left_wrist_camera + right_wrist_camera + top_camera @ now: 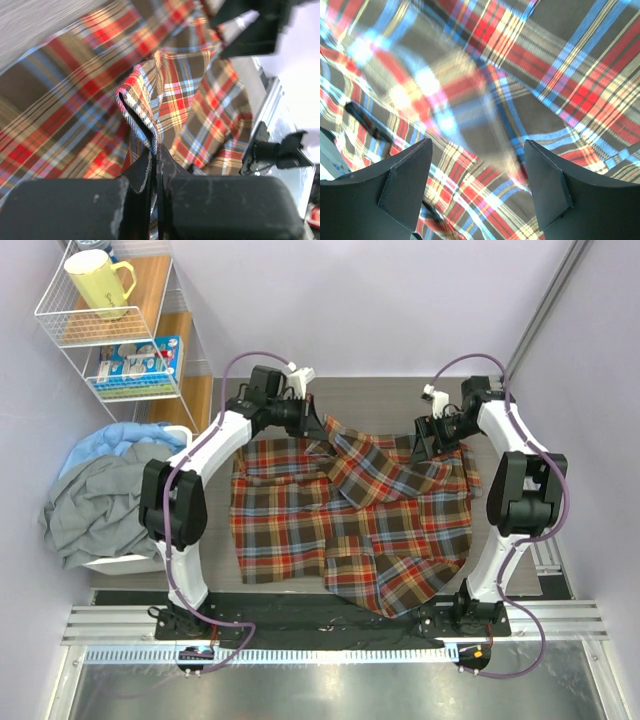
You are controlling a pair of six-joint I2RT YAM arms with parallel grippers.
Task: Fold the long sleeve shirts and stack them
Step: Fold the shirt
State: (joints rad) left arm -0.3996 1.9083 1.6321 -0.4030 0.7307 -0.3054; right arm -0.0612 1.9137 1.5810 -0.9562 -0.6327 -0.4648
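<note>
The long sleeve shirt (pixel 350 530), in red, brown and yellow plaid, lies spread over the table with one part folded across its upper middle. At the shirt's far edge my left gripper (pixel 318 432) is shut on a raised fold of the cloth. In the left wrist view the pinched hem (pixel 142 120) rises from between the closed jaws of the left gripper (pixel 156 152). My right gripper (pixel 428 445) hangs over the shirt's far right part. The right wrist view shows the right gripper (pixel 477 170) open above blurred plaid (pixel 485 75), with nothing between its fingers.
A white basket (pixel 120 562) piled with blue and grey clothes sits left of the table. Above it a wire shelf (pixel 110 335) carries a yellow mug (pixel 100 282) and a box. A metal rail (pixel 320 630) runs along the near edge by the arm bases.
</note>
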